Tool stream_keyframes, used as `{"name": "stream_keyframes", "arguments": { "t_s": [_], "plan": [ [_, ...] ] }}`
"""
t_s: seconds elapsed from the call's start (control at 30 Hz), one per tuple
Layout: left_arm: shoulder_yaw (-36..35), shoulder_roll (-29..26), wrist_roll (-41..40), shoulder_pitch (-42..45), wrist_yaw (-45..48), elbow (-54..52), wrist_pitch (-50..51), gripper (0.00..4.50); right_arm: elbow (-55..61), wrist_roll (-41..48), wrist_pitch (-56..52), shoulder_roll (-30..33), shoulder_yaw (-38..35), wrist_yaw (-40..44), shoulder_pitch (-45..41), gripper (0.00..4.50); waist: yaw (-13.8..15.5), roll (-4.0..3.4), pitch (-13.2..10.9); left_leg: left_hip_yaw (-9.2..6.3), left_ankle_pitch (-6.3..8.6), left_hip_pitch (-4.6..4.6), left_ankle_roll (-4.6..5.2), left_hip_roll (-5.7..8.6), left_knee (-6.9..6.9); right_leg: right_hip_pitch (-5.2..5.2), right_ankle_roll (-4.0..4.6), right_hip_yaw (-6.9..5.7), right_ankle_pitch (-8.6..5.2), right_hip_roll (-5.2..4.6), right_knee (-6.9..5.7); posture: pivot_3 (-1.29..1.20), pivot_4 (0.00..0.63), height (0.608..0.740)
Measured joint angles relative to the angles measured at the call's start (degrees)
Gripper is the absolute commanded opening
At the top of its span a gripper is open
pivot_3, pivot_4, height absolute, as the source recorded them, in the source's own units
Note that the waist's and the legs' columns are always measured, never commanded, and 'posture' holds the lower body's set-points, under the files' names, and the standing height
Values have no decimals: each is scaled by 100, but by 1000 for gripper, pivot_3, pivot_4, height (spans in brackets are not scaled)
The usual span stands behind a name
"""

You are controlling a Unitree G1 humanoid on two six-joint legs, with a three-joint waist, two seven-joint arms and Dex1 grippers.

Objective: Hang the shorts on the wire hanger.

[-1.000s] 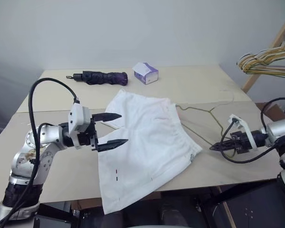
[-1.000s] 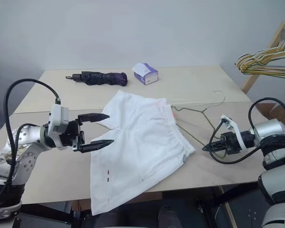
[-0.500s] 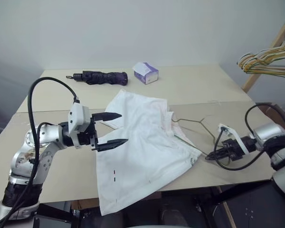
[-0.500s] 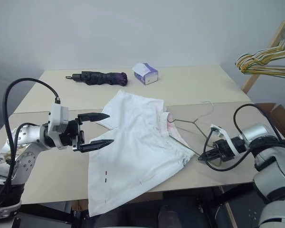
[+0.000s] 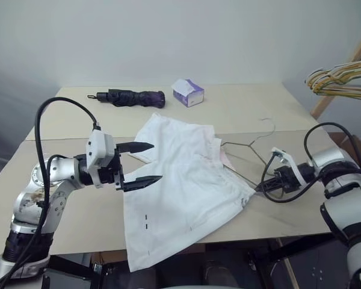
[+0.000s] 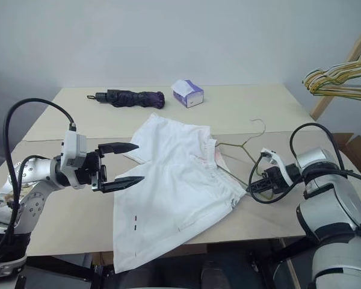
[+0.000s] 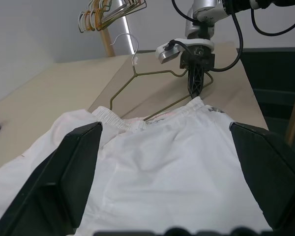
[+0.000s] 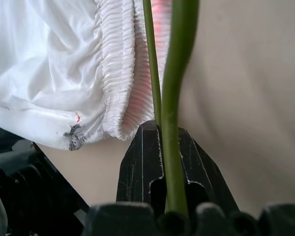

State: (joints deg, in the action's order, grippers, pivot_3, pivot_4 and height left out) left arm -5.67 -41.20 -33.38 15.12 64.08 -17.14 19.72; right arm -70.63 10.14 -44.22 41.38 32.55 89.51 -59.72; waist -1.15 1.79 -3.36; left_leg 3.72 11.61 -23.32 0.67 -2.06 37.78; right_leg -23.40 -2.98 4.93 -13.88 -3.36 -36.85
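Observation:
The white shorts [image 5: 180, 180] lie spread across the table's middle, one leg hanging over the front edge. To their right lies the thin olive wire hanger [image 5: 248, 146], its hook [image 5: 268, 124] pointing toward the far edge. My right gripper [image 5: 260, 187] is shut on the hanger's wire [image 8: 179, 73] just beside the gathered waistband [image 8: 119, 64], and the hanger's near arm runs in at the waist opening. Above the shorts' left side, my left gripper [image 5: 148, 162] hovers open with nothing between its fingers [image 7: 64, 182].
A folded dark umbrella [image 5: 129, 97] and a purple-and-white tissue box [image 5: 188, 92] lie at the table's far side. A wooden rack with several hangers [image 5: 340, 78] stands at the right. The table's front edge [image 5: 271, 232] runs some way in front of my right gripper.
My right gripper has moved left toward the shorts, dragging the hanger with it, so the hanger's arm now reaches the waistband. The left gripper has stayed still.

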Motion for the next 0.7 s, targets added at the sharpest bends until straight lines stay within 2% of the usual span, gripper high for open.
{"name": "stream_keyframes", "arguments": {
  "t_s": [0.2,0.33,0.5,0.7],
  "plan": [
    [-2,4,0,-11,-55,-4,-1,4483,-317,-93,-218,-166,-825,-16,-187,0,38,0,0,-2,0,-6,0,3,0,-1,0,-2,1,-2,-1,104,26,740],
    [-2,7,1,-126,-90,-65,-9,4483,-112,61,-307,-148,-876,-10,-202,0,42,0,0,-3,0,-6,0,1,0,-3,1,-3,0,-2,-2,106,31,740],
    [-2,6,0,-162,-111,-140,-9,4483,-213,-393,-263,-314,-878,-13,-186,0,37,0,0,-2,0,-7,0,2,0,-5,0,-4,-3,-2,-3,106,31,740],
    [-2,5,0,-159,-138,-142,-9,4483,-270,-516,-138,-357,-1446,-314,-185,0,42,0,0,-3,0,-14,0,2,0,-10,5,-5,3,-2,-3,83,28,740]
  ]
}}
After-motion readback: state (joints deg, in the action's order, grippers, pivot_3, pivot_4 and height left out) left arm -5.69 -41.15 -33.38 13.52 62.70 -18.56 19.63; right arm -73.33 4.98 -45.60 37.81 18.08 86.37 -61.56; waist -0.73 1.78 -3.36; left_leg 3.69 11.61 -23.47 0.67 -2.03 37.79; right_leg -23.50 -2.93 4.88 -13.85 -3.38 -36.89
